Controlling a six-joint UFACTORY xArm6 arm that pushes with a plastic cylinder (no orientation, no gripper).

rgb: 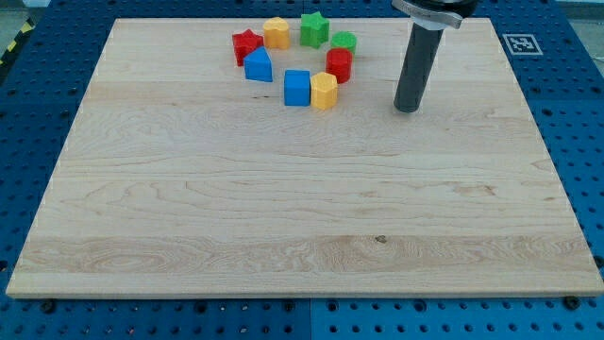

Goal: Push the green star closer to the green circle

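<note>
The green star [314, 27] sits near the view's top, in a ring of blocks. The green circle [344, 42] lies just to its right and slightly lower, a small gap apart, partly hidden behind a red block [339, 64]. My tip [407, 109] rests on the board to the right of the ring, well right of and below both green blocks, touching none.
Other blocks in the ring: a yellow block [276, 33], a red star [247, 45], a blue block [258, 66], a blue cube [297, 88], a yellow block [324, 92]. The wooden board [302, 208] lies on a blue perforated table.
</note>
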